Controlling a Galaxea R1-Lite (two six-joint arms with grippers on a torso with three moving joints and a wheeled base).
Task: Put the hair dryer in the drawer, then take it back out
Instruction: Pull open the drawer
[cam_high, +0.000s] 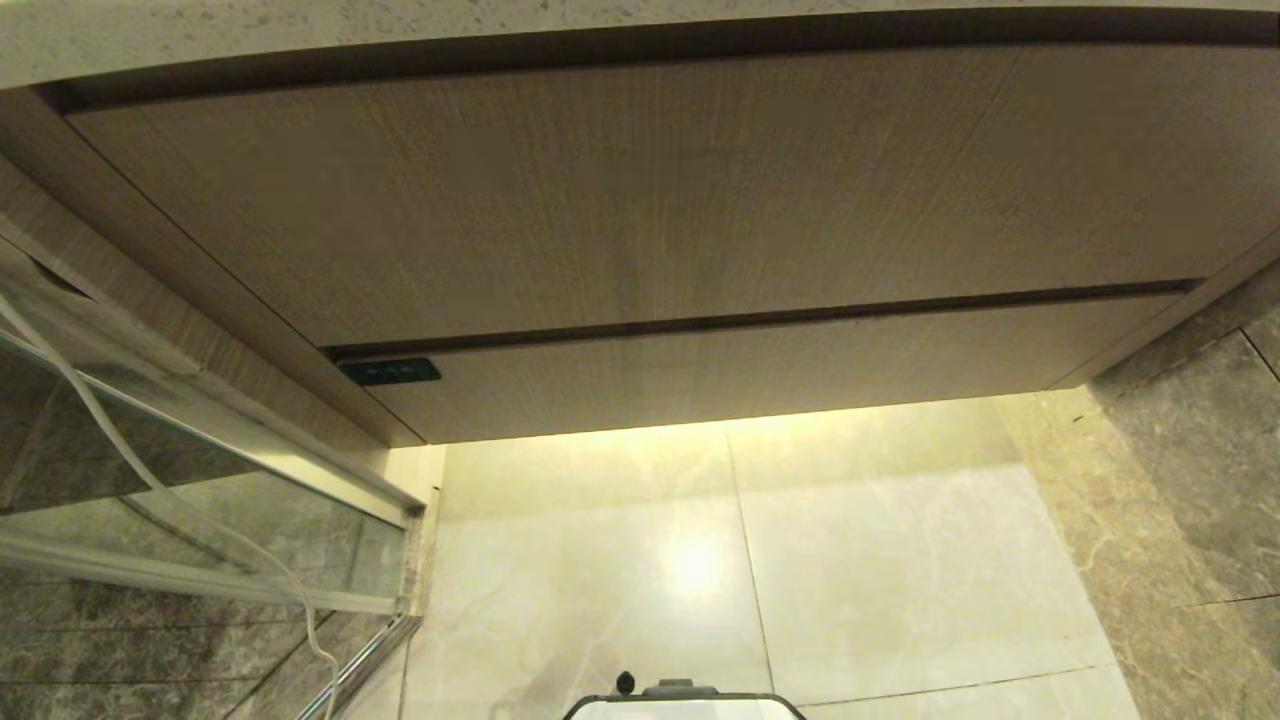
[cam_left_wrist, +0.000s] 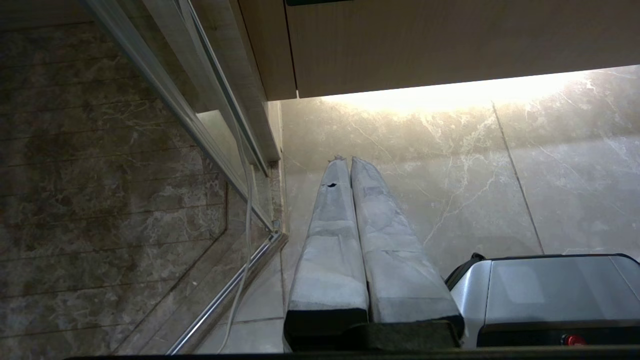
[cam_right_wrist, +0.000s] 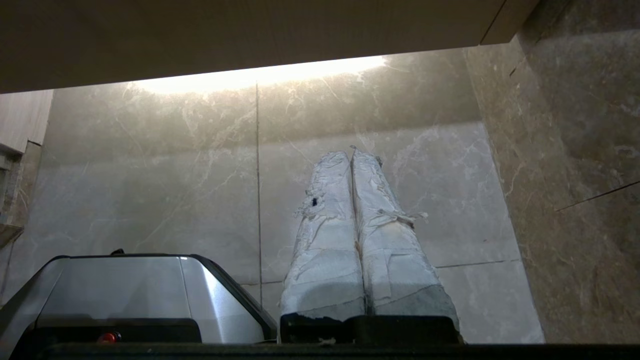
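The drawer (cam_high: 760, 365) sits closed, its lower edge above bare floor tiles (cam_high: 900, 560); left claw (cam_left_wrist: 350, 162) and right claw (cam_right_wrist: 351, 155) hang pinched together, holding nothing; no hair dryer visible.

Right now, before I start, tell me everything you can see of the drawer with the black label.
The drawer is the lower, shallower of two light-brown wood-grain fronts under a speckled counter, and it is fully shut. A dark horizontal gap separates it from the taller panel above. A small black label sits at its upper left corner. No handle shows. Light glows from beneath it onto the pale marbled floor. Nothing touches it; both grippers hang low over the floor, clear of it. The inside is hidden.
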